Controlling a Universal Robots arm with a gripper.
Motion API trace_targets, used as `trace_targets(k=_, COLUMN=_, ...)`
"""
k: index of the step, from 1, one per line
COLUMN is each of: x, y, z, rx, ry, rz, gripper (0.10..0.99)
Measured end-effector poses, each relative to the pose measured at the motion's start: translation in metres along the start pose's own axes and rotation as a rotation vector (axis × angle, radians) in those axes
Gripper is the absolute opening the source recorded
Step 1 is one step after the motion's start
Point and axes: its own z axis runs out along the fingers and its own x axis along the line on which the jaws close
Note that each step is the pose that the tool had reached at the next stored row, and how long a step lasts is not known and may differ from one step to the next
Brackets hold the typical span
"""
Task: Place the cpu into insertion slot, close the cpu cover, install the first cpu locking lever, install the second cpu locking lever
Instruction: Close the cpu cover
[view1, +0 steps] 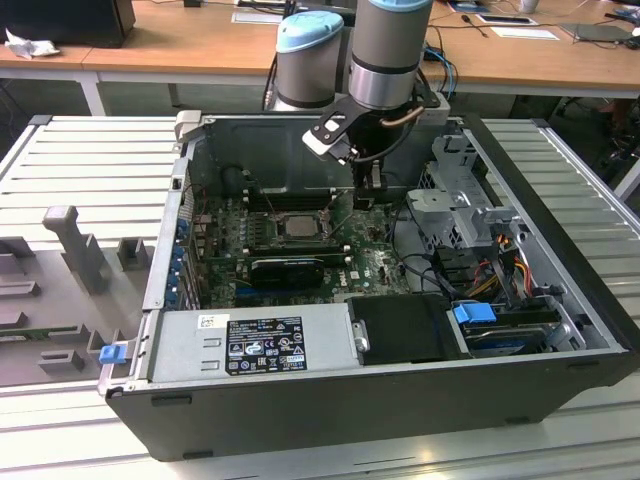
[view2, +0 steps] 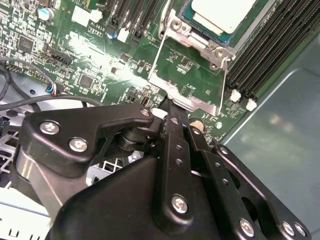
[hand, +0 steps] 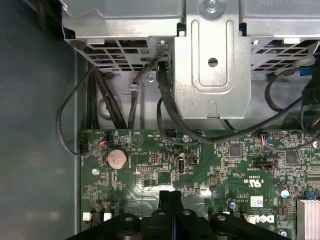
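The cpu (view2: 223, 14), a pale silvery square chip, lies flat in the insertion slot (view2: 207, 44) on the green motherboard; in the exterior view the cpu (view1: 298, 224) sits mid-board. The cpu cover (view2: 186, 102), a thin metal frame with a cut-out centre, is swung open away from the chip, and green board shows through its opening. My gripper (view2: 169, 106) is shut, with its black tip right at the cover's free edge. Whether it touches the cover is unclear. The exterior view has the gripper (view1: 367, 197) low inside the case, to the right of the chip.
Black memory slots (view2: 270, 55) run beside the socket. A metal drive cage (view1: 470, 200) and loose black cables (hand: 165, 112) stand close to the arm. The power supply (view1: 250, 345) lines the near case wall, and a dark card (view1: 285, 268) lies below the chip.
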Motion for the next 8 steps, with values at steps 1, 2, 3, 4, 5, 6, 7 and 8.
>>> trace_targets(k=1, x=0.0000, y=-0.0009, z=0.0000, rx=0.000, ry=0.0000, rz=0.000, gripper=0.106)
trace_targets(k=2, x=0.0000, y=-0.0029, z=-0.0001, rx=0.000, ry=0.0000, rz=0.000, gripper=0.106)
trace_targets(k=3, x=-0.0001, y=-0.0043, z=-0.0001, rx=0.000, ry=0.0000, rz=0.000, gripper=0.106)
trace_targets(k=4, x=-0.0001, y=-0.0052, z=-0.0001, rx=0.000, ry=0.0000, rz=0.000, gripper=0.106)
trace_targets(k=5, x=-0.0001, y=-0.0069, z=-0.0002, rx=0.000, ry=0.0000, rz=0.000, gripper=0.106)
trace_targets(k=6, x=-0.0001, y=-0.0095, z=-0.0002, rx=0.000, ry=0.0000, rz=0.000, gripper=0.106)
trace_targets(k=7, x=-0.0001, y=-0.0115, z=-0.0003, rx=0.000, ry=0.0000, rz=0.000, gripper=0.106)
trace_targets(k=8, x=-0.0001, y=-0.0150, z=-0.0004, rx=0.000, ry=0.0000, rz=0.000, gripper=0.106)
